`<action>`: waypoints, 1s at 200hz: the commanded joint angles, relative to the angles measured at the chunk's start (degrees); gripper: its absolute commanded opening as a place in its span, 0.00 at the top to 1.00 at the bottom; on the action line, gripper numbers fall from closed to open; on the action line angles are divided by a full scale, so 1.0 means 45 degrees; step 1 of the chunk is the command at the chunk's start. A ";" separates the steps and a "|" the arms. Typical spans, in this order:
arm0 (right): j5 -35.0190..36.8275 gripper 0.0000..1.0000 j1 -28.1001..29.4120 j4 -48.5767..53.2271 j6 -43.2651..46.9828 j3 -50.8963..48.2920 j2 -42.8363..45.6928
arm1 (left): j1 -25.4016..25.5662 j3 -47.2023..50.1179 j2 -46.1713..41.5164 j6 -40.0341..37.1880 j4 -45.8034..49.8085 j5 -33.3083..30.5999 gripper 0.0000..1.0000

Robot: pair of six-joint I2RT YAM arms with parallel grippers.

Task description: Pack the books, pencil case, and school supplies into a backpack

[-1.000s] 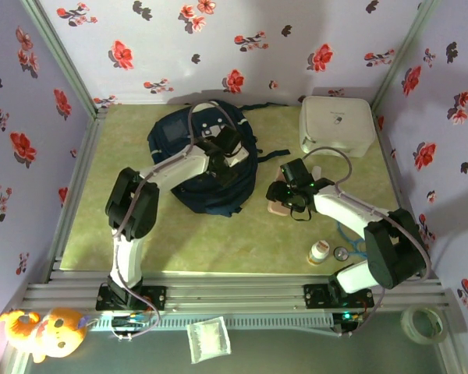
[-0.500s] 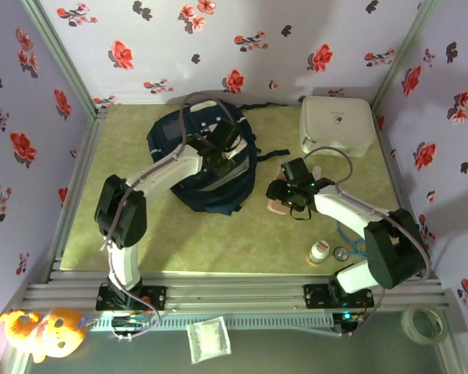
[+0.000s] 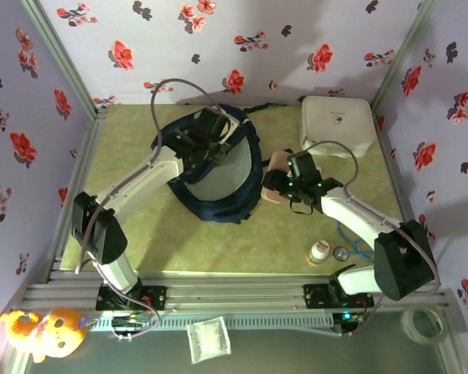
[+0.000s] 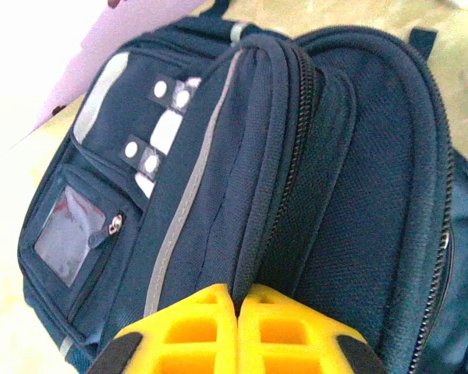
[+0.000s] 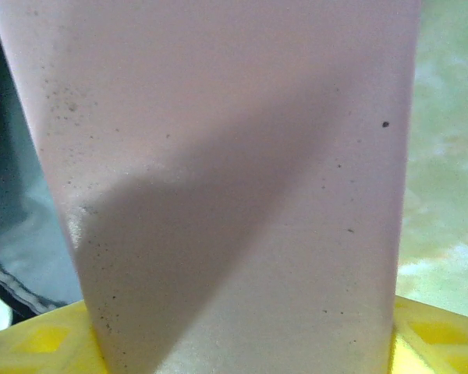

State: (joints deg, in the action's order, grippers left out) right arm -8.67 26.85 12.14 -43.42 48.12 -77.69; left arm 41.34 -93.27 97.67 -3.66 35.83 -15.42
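Backpack (image 3: 226, 204) mid-surface, nearer the back wall, mouth gaping upward. Left jaws pinched fully together on the zippered rim of the front panel (image 4: 242, 156), yellow fingers (image 4: 179, 343) meeting with only fabric between. Holds that rim up off the bag's body, left arm (image 3: 140, 175) stretched diagonally over the left half of the surface.

Right jaws spread wide and clamped across the pencil case (image 3: 271, 175), pouch filling the whole gap between the fingers (image 5: 433, 335). Carries it just at the backpack's right edge, perhaps brushing the fabric there; hard to tell from above.

Room to move: broad bare surface (image 3: 125, 226) left of the bag and along the front rail. Tighter on the right, with the white box (image 3: 335, 125) in the back corner close to the side wall and the right arm (image 3: 351, 214) crossing in front of it. Small bottle (image 3: 319, 251) near the front right, well apart from the bag.
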 commanded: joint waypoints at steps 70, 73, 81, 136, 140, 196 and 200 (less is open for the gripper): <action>-0.1332 0.46 0.1415 -0.2560 -0.1484 0.2245 -0.2000 | 0.0430 -0.2221 0.0160 0.2385 -0.1989 0.1024 1.00; -0.1301 0.47 0.1416 -0.2527 -0.1660 0.2316 -0.2158 | 0.0465 -0.2236 0.0143 0.2402 -0.2019 0.1024 1.00; -0.1204 0.47 0.1398 -0.2343 -0.2053 0.2594 -0.2569 | 0.0523 -0.2292 0.0113 0.2405 -0.2078 0.1024 1.00; -0.1756 0.46 0.1493 -0.2745 -0.2631 0.4848 -0.4939 | 0.0539 -0.2427 -0.0142 0.2698 -0.2349 0.1024 1.00; -0.1719 0.46 0.1494 -0.2703 -0.2687 0.5055 -0.5188 | 0.0556 -0.2419 -0.0100 0.2711 -0.2376 0.1019 1.00; -0.1691 0.24 0.1451 -0.4002 -0.3759 0.6103 -0.6809 | 0.0433 -0.2866 0.0225 0.2877 -0.2143 0.0768 1.00; -0.1695 0.23 0.1445 -0.4128 -0.3769 0.5998 -0.6729 | 0.0423 -0.2848 0.0229 0.2843 -0.2147 0.0785 1.00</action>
State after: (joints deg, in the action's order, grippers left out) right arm -15.49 33.28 -0.16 -58.59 73.47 -108.25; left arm 43.09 -101.45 100.05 8.12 34.24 -11.60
